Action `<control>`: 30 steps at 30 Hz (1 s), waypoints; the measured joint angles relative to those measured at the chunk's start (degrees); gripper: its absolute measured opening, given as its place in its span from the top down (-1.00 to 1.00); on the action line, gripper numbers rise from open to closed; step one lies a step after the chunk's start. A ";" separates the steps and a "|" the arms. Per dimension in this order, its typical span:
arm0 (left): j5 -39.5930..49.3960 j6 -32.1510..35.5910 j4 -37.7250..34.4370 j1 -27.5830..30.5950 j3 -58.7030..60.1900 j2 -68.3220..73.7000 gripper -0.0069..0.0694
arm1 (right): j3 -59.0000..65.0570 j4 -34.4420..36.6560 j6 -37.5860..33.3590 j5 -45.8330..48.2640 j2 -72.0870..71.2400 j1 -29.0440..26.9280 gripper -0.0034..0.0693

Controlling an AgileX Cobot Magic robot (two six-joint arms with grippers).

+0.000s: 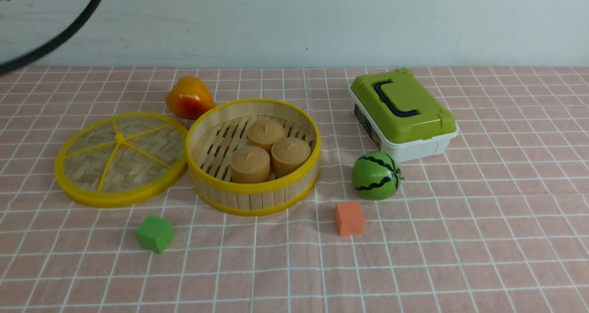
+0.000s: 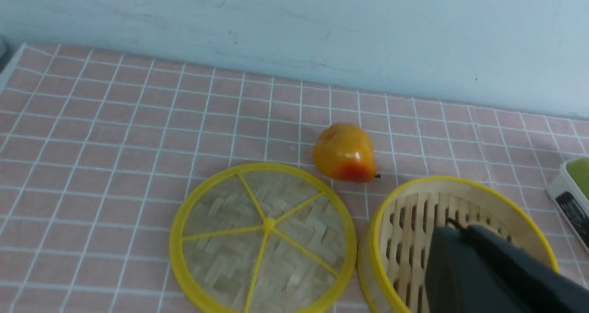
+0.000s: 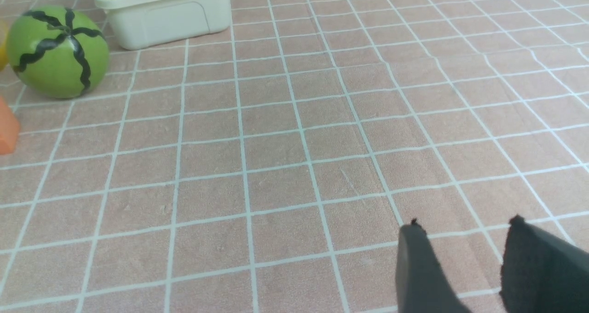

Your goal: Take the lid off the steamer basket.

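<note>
The lid (image 1: 120, 159) lies flat on the cloth just left of the steamer basket (image 1: 252, 198), its yellow rim touching the basket's; the left wrist view shows the lid (image 2: 262, 239) too. The basket (image 2: 524, 230) stands uncovered with three tan cylinders (image 1: 269, 153) on its slatted floor. My left gripper (image 2: 455, 228) is shut with nothing in it, its dark fingers together and raised in front of the basket in its own view; the front view does not show it. My right gripper (image 3: 464, 223) is open over bare cloth, far from both.
An orange-yellow toy pear (image 1: 188, 97) sits behind the lid. A toy watermelon (image 1: 376, 175), an orange cube (image 1: 349, 218) and a green cube (image 1: 154, 233) lie in front. A white box with green top (image 1: 401, 113) stands at the right.
</note>
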 joint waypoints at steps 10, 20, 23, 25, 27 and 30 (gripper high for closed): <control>-7.54 0.04 -9.31 0.00 38.19 -25.89 0.85 | 0.00 0.00 0.00 0.00 0.00 0.00 0.24; -13.79 6.08 -12.30 0.00 49.48 -48.10 0.85 | 0.00 0.00 0.00 0.00 0.00 0.00 0.24; -13.36 8.23 -13.22 0.00 51.13 -53.81 0.85 | 0.00 0.00 0.00 0.00 0.00 0.00 0.24; -12.77 8.49 -13.80 0.00 51.75 -55.79 0.85 | 0.00 0.00 0.00 0.00 0.00 0.00 0.24; -11.23 8.81 -14.37 0.00 52.94 -57.85 0.85 | 0.00 0.00 0.00 0.00 0.00 0.00 0.24; -9.61 8.91 -14.53 0.00 54.01 -58.36 0.85 | 0.00 0.00 0.00 0.00 0.00 0.00 0.24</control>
